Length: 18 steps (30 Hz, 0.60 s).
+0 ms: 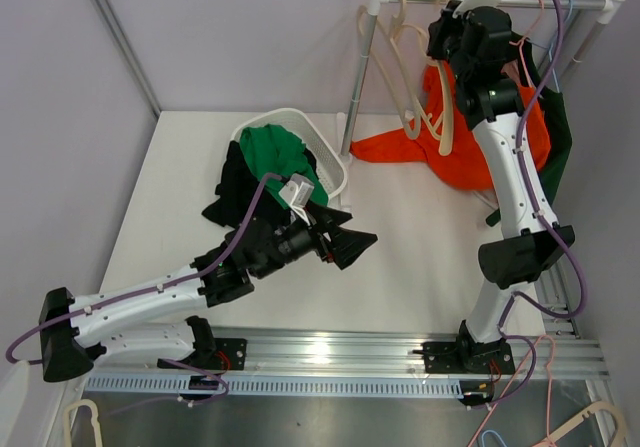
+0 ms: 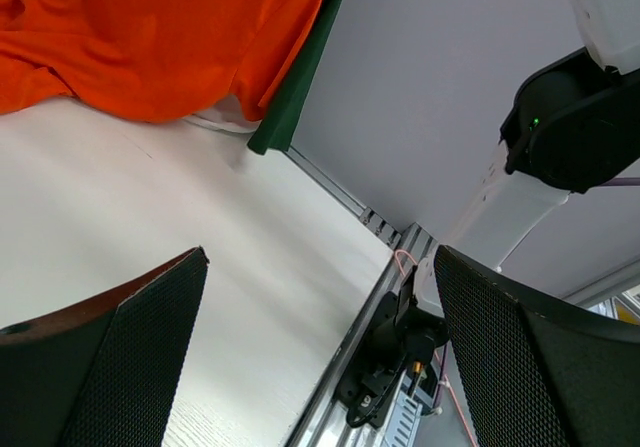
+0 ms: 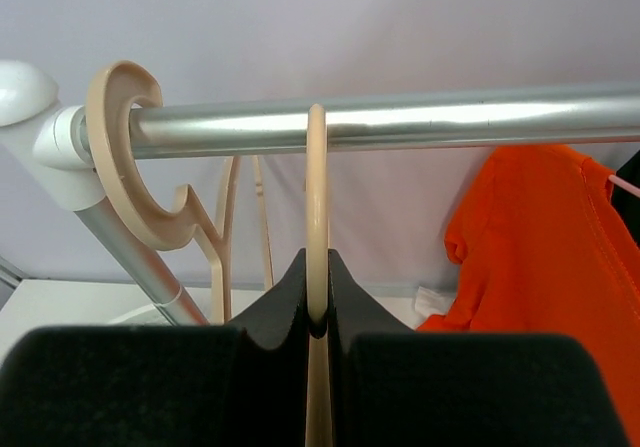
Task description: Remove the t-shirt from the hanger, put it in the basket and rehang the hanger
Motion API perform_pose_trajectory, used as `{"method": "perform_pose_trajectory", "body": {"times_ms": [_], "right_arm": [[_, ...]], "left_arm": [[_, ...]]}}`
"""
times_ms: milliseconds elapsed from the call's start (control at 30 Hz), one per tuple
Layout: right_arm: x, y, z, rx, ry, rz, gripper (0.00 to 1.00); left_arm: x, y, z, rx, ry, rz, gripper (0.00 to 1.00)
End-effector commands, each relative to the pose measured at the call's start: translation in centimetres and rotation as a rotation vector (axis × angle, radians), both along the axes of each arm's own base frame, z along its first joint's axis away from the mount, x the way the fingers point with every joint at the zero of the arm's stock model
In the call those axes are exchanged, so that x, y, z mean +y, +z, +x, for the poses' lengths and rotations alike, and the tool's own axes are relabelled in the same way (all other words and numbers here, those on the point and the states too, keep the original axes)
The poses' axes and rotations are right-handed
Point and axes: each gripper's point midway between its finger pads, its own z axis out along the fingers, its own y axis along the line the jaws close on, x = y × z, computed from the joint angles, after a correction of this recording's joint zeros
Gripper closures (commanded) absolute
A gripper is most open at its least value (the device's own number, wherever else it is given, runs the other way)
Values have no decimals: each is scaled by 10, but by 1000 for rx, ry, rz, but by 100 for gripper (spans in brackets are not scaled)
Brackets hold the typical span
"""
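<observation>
From above, a white tabletop (image 1: 400, 257) meets pale lilac walls, and a clothes rack (image 1: 358, 87) stands at the back right. The orange t-shirt (image 1: 470, 162) hangs there and spills onto the tabletop, partly covered by the right arm (image 1: 505, 157). A white basket (image 1: 272, 115) holds green and black cloth.

In the left wrist view, the left jaws are spread wide and hold nothing, with the t-shirt beyond them.

In the right wrist view, the right jaws are clamped on a beige hanger (image 3: 317, 217) hooked over the chrome bar (image 3: 450, 117). The t-shirt at right is cut off by the frame.

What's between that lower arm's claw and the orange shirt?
Only bare white table, seen in the top and left wrist views; the left gripper is open, pointing toward the orange t-shirt.
</observation>
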Motion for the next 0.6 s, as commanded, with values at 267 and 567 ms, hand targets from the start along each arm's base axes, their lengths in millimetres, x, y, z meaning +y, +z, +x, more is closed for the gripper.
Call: {"method": "perform_pose_trajectory", "body": {"times_ms": [267,567], "right_arm": [[0,68,-21,-207,-19,10,100],[10,65,8,-203,-11,9,100]], "left_arm": [[4,2,1,-29,18,-4,1],[7,-2,2,-27,31,8,1]]}}
